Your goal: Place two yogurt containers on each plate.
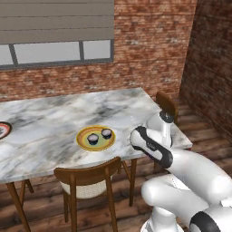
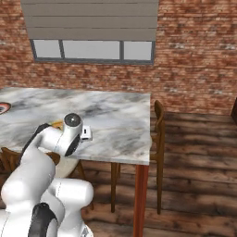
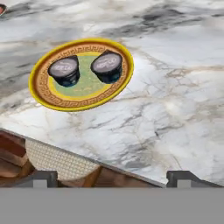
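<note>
The yellow-orange plate with a greenish centre lies on the marble table, and it carries two yogurt containers, dark cups with pale tops, upright side by side. From the left base view the same plate and its cups sit near the table's front edge. The red-rimmed plate peeks in at the far left edge, its contents hidden. My gripper hangs open and empty over the table's near edge, back from the yellow plate, fingertips wide apart.
A wooden chair with a woven seat stands tucked under the table just below the yellow plate. Another chair stands at the table's right end. My folded arm rises beside the table's front right corner. A brick wall and a window lie behind.
</note>
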Tool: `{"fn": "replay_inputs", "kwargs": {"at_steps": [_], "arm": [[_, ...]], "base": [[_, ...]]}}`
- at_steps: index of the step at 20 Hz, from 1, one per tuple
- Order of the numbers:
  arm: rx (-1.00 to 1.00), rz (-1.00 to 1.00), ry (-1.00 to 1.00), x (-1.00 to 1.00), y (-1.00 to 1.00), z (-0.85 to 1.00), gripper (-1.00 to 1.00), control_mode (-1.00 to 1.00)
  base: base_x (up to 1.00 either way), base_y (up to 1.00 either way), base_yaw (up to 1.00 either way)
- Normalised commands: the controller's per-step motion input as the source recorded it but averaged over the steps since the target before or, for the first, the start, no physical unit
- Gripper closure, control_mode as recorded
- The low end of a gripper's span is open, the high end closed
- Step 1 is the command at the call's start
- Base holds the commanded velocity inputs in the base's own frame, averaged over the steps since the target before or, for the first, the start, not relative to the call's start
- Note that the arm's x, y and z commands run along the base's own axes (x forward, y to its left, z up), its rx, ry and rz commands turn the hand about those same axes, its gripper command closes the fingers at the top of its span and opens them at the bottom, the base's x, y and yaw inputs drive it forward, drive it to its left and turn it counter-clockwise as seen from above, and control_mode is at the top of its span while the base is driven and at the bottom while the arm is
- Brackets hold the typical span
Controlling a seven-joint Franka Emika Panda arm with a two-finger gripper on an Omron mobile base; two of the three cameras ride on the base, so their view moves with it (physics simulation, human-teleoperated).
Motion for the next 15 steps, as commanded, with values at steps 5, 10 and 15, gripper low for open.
{"fn": "replay_inputs", "kwargs": {"at_steps": [5, 10, 15], "arm": [[0.10, -0.02, -0.27, -0.97, -0.37, 1.00, -1.00, -1.00], [-0.01, -0.03, -0.18, -0.34, -0.16, 0.24, -1.00, -1.00], [0.00, 0.00, -0.03, -0.08, 0.00, 0.00, -1.00, -1.00]], "base": [[0.00, 0.00, 0.00], [0.00, 0.00, 0.00], [0.00, 0.00, 0.00]]}}
